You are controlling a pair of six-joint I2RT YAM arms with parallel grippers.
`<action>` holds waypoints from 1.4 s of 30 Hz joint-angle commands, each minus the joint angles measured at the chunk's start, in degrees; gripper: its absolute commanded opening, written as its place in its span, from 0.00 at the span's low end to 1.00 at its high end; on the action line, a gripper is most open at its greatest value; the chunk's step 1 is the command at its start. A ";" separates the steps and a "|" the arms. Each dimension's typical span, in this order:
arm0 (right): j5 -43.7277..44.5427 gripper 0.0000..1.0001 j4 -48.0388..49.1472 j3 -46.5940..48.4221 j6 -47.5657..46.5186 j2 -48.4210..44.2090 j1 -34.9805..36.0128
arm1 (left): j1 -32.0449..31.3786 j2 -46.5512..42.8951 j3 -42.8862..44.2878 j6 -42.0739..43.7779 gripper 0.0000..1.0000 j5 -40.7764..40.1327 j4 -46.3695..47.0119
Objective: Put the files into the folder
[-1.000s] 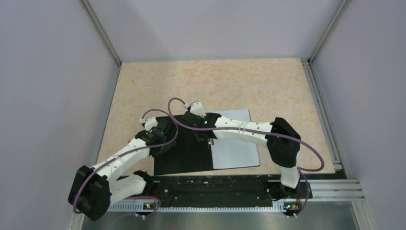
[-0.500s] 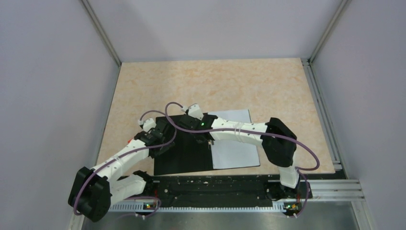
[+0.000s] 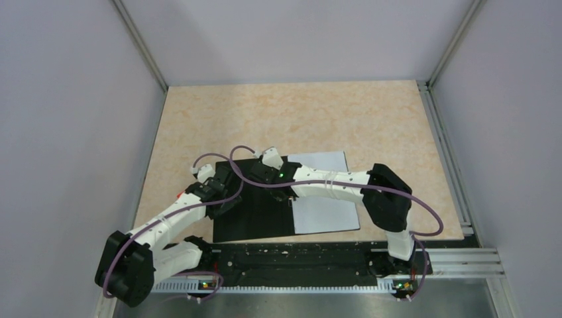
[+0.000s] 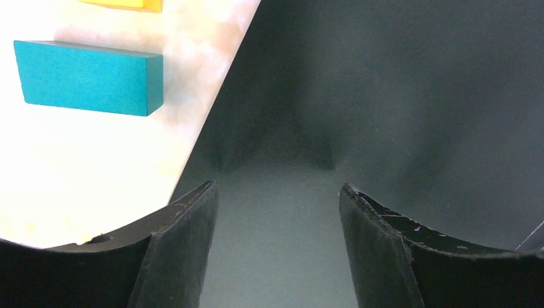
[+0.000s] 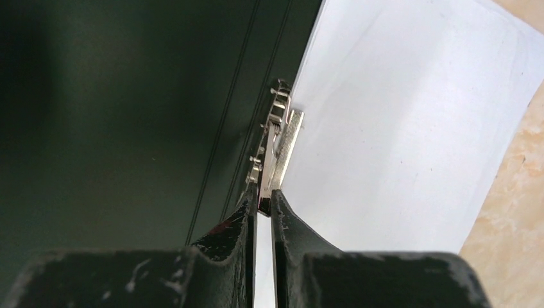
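Right gripper [image 5: 264,210]: jaws drawn narrow, pinching the near end of the metal clip [image 5: 277,144] at the folder's spine. Likely reason: to work the clip's lever so sheets can be caught under it. Folder [image 3: 255,217] lies open and flat, black inner faces up. Its left cover spreads to the left of this gripper. The files [image 5: 398,128], plain white sheets, lie just to its right on the other cover, their left edge against or just beside the clip. Whether that edge already sits under the clip: cannot tell. Left gripper [image 4: 276,192]: jaws wide, holding nothing, low over the left cover near its outer edge. Judged to be there to pin the cover so the folder does not slide while the clip is worked. Contact of its fingers [image 4: 186,224] with the cover is not confirmed from the wrist view. Beyond that gripper, off the folder on the table [image 4: 77,160], are a teal block [image 4: 86,77] and a sliver of a yellow block [image 4: 125,4], mostly cropped. In the overhead view the right arm covers the clip. Number of sheets not countable.
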 commanded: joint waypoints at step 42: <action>-7.03 0.00 11.40 -24.16 -7.39 -17.38 -7.87 | -4.74 6.01 4.18 6.29 0.74 4.33 7.11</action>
